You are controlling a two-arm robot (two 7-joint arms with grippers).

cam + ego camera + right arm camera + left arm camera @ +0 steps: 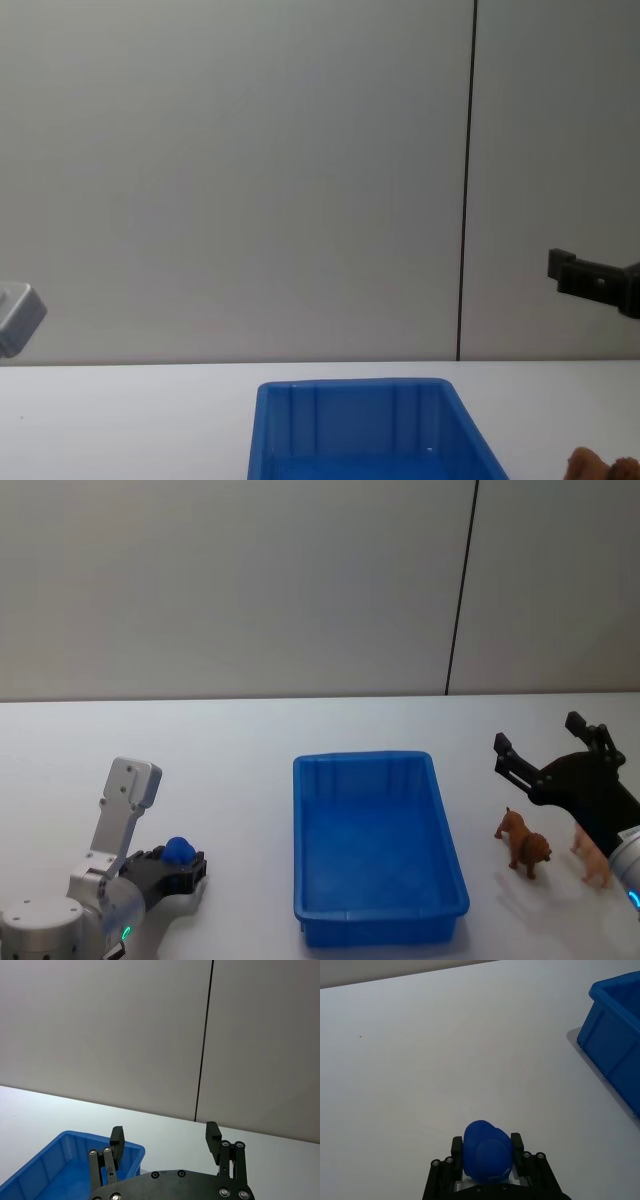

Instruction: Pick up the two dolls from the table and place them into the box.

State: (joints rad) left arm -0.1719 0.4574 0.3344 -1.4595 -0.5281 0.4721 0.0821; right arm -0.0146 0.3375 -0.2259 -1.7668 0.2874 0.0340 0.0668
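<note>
The blue doll is clamped between the jaws of the left gripper, which sits low over the white table at the lower left of the head view; whether the doll has been lifted clear of the tabletop cannot be told. The blue box stands in the lower centre of that frame, well apart from the held doll and straight to its right, with its long axis running from the near edge of the table towards the wall. The long left wall is thus turned side-on to the left gripper. The coming move is judged to turn on this: the doll would need to be raised above the thick rim and carried rightward across it, and the left arm is plainly the nearer one for that. At the right of the frame, the right gripper is held raised with its jaws spread wide and nothing between them. The reddish-brown doll stands on the table just below it, between the box and the arm. A paler tan figure stands just beside that doll, partly hidden by the gripper body.
</note>
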